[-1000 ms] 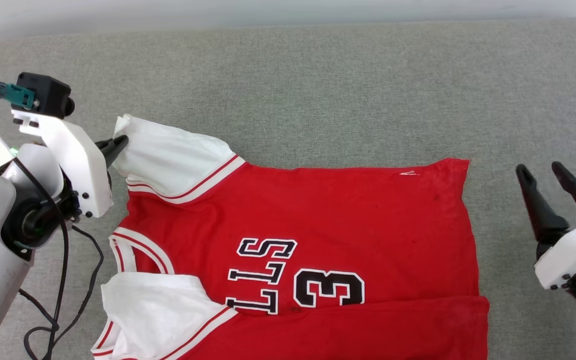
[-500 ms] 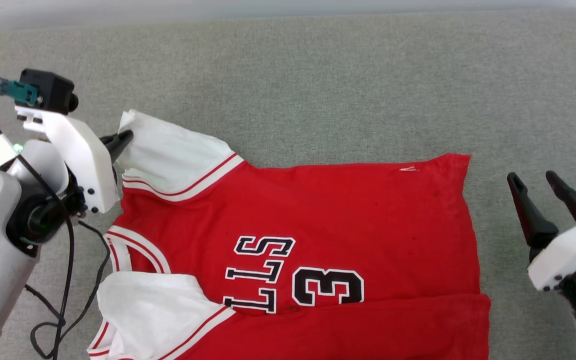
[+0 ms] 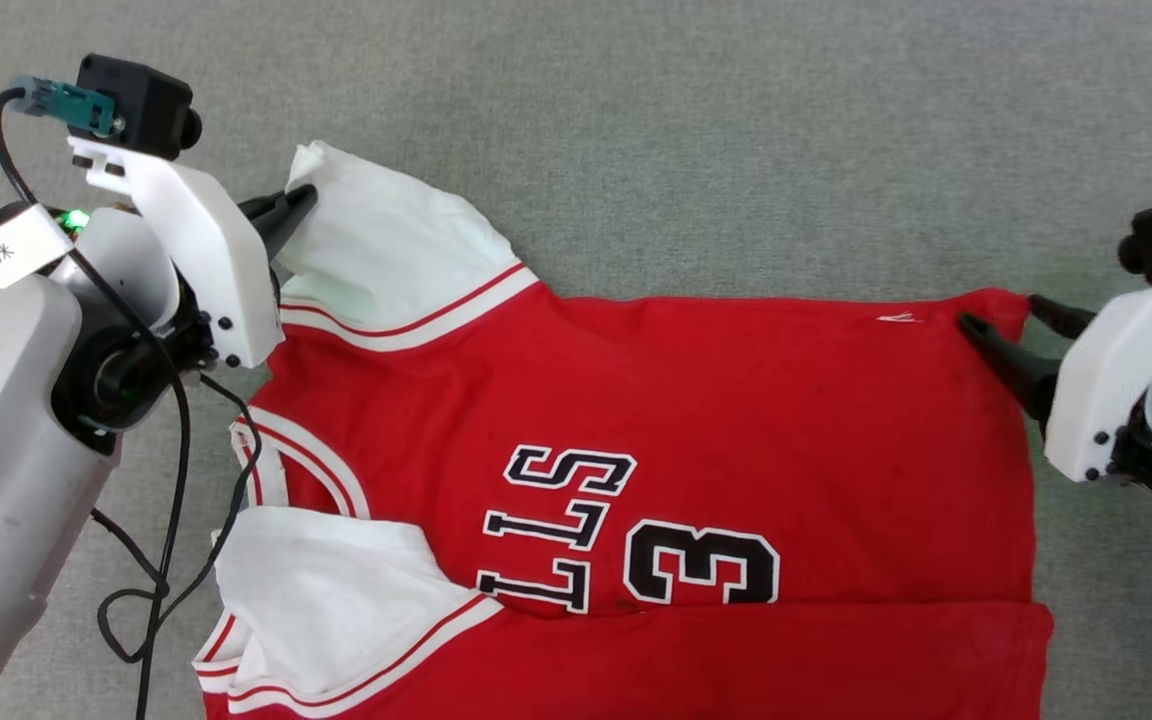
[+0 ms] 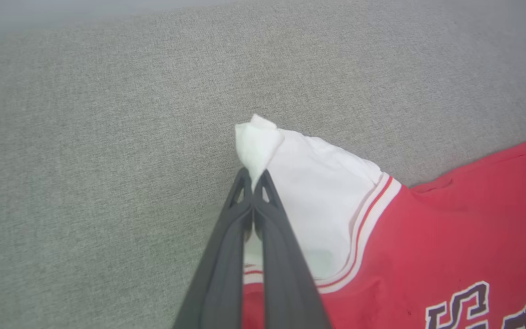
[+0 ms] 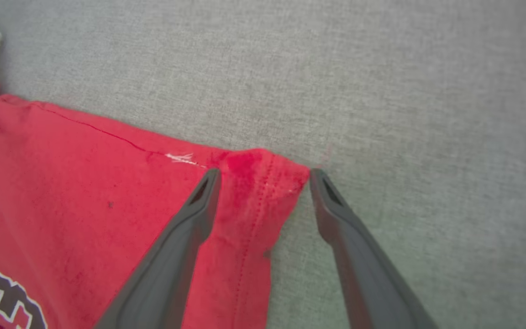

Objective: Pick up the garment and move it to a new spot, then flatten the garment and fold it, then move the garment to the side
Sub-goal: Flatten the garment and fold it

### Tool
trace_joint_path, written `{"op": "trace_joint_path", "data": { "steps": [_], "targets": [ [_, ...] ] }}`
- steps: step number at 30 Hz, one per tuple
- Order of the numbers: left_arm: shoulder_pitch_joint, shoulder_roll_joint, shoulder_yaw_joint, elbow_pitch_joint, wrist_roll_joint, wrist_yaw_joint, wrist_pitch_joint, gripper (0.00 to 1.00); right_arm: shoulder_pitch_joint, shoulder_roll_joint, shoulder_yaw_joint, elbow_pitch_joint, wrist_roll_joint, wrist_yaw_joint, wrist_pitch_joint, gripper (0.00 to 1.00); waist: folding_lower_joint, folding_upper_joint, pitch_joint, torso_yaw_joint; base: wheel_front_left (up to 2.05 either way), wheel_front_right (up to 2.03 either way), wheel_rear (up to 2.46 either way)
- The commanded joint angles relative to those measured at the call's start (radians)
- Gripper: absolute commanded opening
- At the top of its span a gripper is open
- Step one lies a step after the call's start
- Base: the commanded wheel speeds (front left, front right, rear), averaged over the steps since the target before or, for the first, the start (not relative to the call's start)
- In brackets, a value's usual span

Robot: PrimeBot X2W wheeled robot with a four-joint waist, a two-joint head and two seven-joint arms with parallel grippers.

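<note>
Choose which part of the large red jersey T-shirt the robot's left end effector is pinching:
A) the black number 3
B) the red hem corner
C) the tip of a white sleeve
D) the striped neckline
C: the left end effector, shut, clamps the tip of the white sleeve of the red jersey T-shirt.

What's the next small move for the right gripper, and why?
Probably close the right gripper on the hem corner of the jersey: its jaws stand open astride that corner, while the left gripper is shut on the white sleeve.
</note>
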Motion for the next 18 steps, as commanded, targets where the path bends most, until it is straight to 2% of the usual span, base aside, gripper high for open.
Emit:
{"op": "trace_joint_path", "data": {
  "steps": [1, 6, 9, 10, 11, 12, 18],
  "targets": [
    [-0.016, -0.007, -0.002, 0.006, 0.007, -0.004, -0.008, 0.0, -0.027, -0.014, 0.018, 0.02, 0.004, -0.001, 0.02, 1.0, -0.0001, 0.0, 0.017, 0.013, 0.0, 0.0, 0.0],
    [-0.028, -0.014, -0.006, 0.018, 0.012, -0.012, -0.016, 0.0, -0.056, -0.019, 0.07, 0.085, 0.024, -0.001, 0.081, 1.0, -0.0001, 0.0, 0.036, 0.019, 0.0, 0.0, 0.0],
    [-0.031, -0.015, -0.008, 0.027, 0.012, -0.016, -0.022, 0.0, -0.038, -0.015, 0.104, 0.158, 0.037, -0.001, 0.161, 1.0, -0.0001, 0.0, 0.043, 0.02, 0.0, 0.0, 0.0],
    [-0.031, -0.015, -0.009, 0.031, 0.012, -0.019, -0.023, 0.0, -0.03, -0.012, 0.113, 0.177, 0.038, -0.001, 0.186, 0.6, -0.0001, 0.0, 0.044, 0.02, 0.0, 0.0, 0.0],
    [-0.031, -0.016, -0.01, 0.034, 0.011, -0.019, -0.025, 0.0, -0.027, -0.006, 0.118, 0.189, 0.046, -0.001, 0.197, 0.15, -0.0001, 0.0, 0.045, 0.02, 0.0, 0.0, 0.0],
    [-0.031, -0.016, -0.01, 0.036, 0.011, -0.02, -0.025, 0.0, -0.026, 0.0, 0.122, 0.199, 0.053, -0.001, 0.207, 0.0, -0.0001, 0.0, 0.046, 0.019, 0.0, 0.0, 0.0],
    [-0.033, -0.014, -0.012, 0.054, 0.019, -0.025, -0.042, 0.0, -0.077, -0.001, 0.097, 0.184, 0.051, -0.001, 0.141, 0.0, -0.0001, 0.0, 0.028, 0.01, 0.0, 0.0, 0.0]
  ]
}}
